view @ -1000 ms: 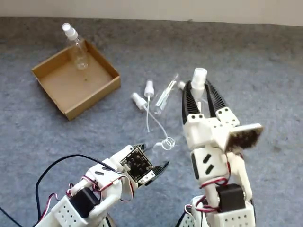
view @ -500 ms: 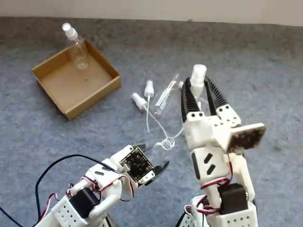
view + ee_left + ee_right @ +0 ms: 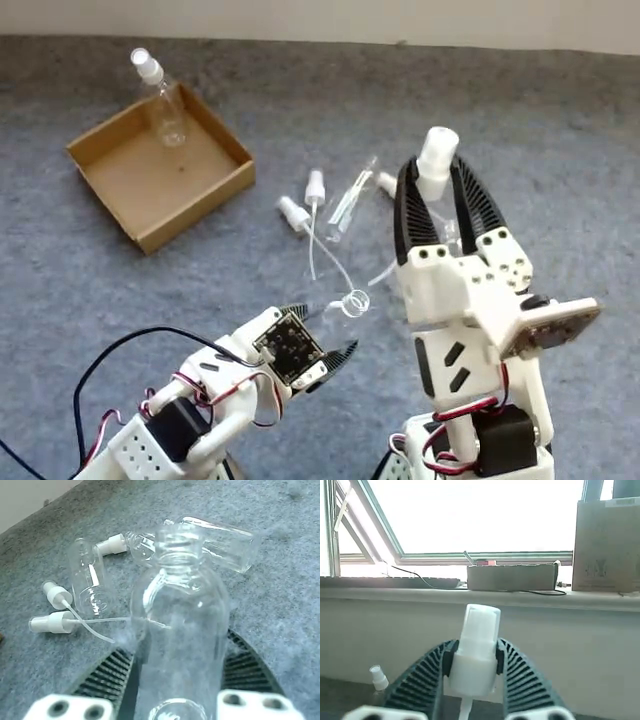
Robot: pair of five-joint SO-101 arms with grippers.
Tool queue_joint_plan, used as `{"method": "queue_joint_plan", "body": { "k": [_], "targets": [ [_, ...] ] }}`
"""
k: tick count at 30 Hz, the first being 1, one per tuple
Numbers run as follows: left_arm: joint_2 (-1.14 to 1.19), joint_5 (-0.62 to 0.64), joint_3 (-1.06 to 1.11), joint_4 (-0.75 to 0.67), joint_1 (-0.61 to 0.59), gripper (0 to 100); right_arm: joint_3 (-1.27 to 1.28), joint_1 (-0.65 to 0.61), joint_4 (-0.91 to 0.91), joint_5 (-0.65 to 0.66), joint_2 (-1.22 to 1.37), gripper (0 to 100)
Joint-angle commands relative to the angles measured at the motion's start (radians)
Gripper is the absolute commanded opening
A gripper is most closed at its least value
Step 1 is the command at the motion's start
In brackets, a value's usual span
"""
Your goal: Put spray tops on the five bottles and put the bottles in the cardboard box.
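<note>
My left gripper point(image 3: 324, 328) is shut on a clear open-necked bottle point(image 3: 180, 625) that lies tilted just above the carpet, its mouth point(image 3: 355, 301) facing the other arm. My right gripper point(image 3: 436, 188) hangs raised above the carpet, shut on a white spray top point(image 3: 438, 150) whose thin tube point(image 3: 386, 274) trails down toward that mouth. In the right wrist view the spray top point(image 3: 476, 650) sits upright between the ribbed fingers point(image 3: 422, 680). A capped bottle point(image 3: 160, 98) leans in the cardboard box point(image 3: 225, 185). Two loose spray tops point(image 3: 300, 205) and empty bottles point(image 3: 350, 200) lie between box and right gripper.
Grey carpet point(image 3: 520, 120) covers the table. The box stands at the far left, open side up. A black cable point(image 3: 120, 350) loops beside the left arm's base. In the left wrist view the loose bottles point(image 3: 90, 582) and spray tops point(image 3: 52, 610) lie just beyond the held bottle.
My right gripper has risen and shifted slightly right with the spray top, and its tube has lifted along. The left arm and its bottle have stayed put.
</note>
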Motion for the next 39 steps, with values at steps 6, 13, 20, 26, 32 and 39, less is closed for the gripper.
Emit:
{"method": "queue_joint_plan", "body": {
  "k": [6,13,20,26,32,39],
  "targets": [
    [-0.015,-0.011,0.022,-0.025,0.005,6,0.051,-0.005,0.035,0.006,-0.001,0.9],
    [-0.015,-0.011,0.022,-0.025,0.005,6,0.071,-0.059,0.038,0.006,-0.001,0.9],
    [-0.015,-0.011,0.022,-0.025,0.005,6,0.071,-0.117,0.038,0.006,-0.001,0.9],
    [-0.015,-0.011,0.022,-0.025,0.005,6,0.062,-0.119,0.038,0.006,-0.002,0.9],
    [-0.015,-0.011,0.022,-0.025,0.005,6,0.062,-0.124,0.038,0.006,-0.002,0.9],
    [-0.015,-0.011,0.022,-0.025,0.005,6,0.061,-0.124,0.035,0.006,-0.002,0.9]
  ]
}}
